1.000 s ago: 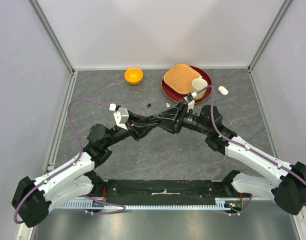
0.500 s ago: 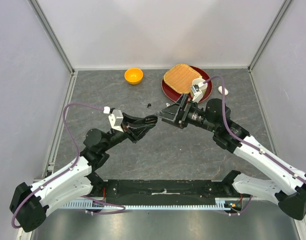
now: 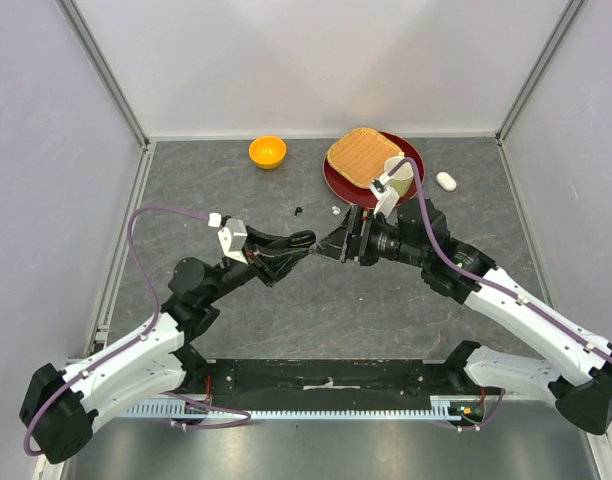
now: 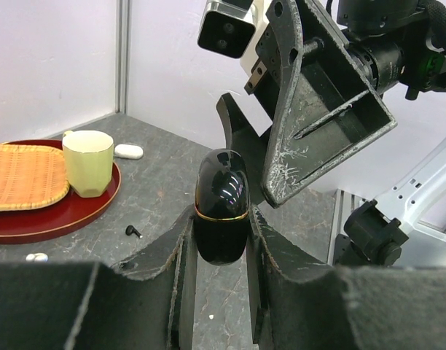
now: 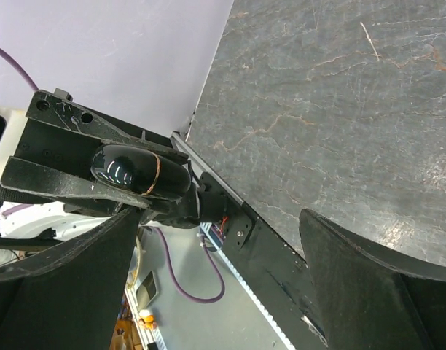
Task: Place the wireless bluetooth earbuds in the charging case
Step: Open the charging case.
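Observation:
My left gripper (image 3: 304, 241) is shut on a glossy black oval charging case (image 3: 300, 237) with a gold band. The case is held above the table, and its lid looks closed in the left wrist view (image 4: 221, 182). My right gripper (image 3: 327, 247) is open and empty, its tips just right of the case's free end. The case also shows in the right wrist view (image 5: 139, 171). A black earbud (image 3: 298, 211) and a white earbud (image 3: 333, 210) lie on the table beyond the grippers. They also show in the left wrist view, black (image 4: 133, 231) and white (image 4: 37, 257).
A red plate (image 3: 338, 186) at the back holds a woven mat (image 3: 358, 155) and a pale cup (image 4: 87, 160). A white oval case (image 3: 445, 180) lies right of the plate. An orange bowl (image 3: 267, 151) stands at the back left.
My left gripper barely moved, still holding the case. My right gripper swung up and then came down to the case's free end, jaws open.

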Robot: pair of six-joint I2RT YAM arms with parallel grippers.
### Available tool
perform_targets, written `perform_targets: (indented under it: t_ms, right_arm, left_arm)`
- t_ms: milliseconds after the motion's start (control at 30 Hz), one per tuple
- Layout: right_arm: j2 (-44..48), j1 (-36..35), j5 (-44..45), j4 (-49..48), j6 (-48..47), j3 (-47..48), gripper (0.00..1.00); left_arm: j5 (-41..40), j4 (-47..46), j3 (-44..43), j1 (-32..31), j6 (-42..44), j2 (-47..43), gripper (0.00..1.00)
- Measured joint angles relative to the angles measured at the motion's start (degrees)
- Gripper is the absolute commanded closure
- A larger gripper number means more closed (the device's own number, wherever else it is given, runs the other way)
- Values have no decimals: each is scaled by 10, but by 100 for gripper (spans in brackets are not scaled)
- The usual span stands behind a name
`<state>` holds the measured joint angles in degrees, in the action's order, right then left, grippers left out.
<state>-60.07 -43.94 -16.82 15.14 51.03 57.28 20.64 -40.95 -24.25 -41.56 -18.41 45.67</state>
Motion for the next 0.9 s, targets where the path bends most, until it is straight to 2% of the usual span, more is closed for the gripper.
perform_targets:
  t_ms: [900]
  right_arm:
    - [-9,-2,2,-25,24,-3,2]
  left_arm:
    - [26,-1,0,1,-2,7,98]
